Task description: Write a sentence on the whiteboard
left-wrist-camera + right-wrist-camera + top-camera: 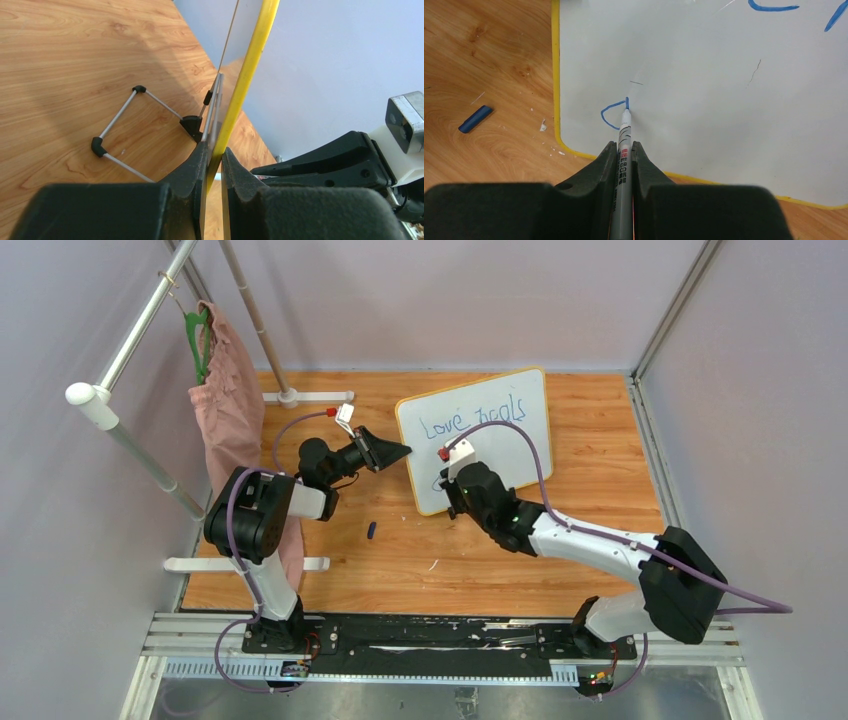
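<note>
The whiteboard [520,455], white with a yellow rim, stands tilted on the wooden table at the back middle. Blue words "Love heals" [470,418] run along its top. My left gripper [403,452] is shut on the board's left edge; the left wrist view shows the yellow rim [248,75] pinched between the jaws of this gripper [215,152]. My right gripper [624,147] is shut on a grey marker [625,127]. The marker's blue tip touches the whiteboard [704,100] near its lower left corner, at the end of a small blue curve [610,115].
A blue marker cap [371,530] lies on the table left of the board, also seen as the cap [475,119]. The board's wire stand [120,115] rests behind it. A pink cloth [228,410] hangs from a white pipe rack at the left, whose foot [245,564] lies on the table.
</note>
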Tool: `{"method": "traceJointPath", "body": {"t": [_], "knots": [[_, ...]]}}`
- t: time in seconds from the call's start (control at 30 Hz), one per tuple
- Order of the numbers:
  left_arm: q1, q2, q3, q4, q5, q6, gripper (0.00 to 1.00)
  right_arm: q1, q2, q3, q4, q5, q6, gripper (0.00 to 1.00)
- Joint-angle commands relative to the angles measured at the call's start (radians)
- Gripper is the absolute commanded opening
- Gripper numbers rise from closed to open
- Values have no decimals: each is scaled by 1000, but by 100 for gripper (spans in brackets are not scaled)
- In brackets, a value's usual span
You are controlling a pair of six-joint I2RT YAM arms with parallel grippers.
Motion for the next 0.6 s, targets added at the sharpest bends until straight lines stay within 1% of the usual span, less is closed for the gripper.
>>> {"method": "traceJointPath", "body": {"t": [0.0, 0.57], "knots": [[-5, -36, -6, 31, 18, -23, 6, -15, -3, -28, -31, 9, 16, 0], [-5, -33, -6, 33, 17, -23, 6, -15, -6, -55, -48, 8, 28, 0]]}}
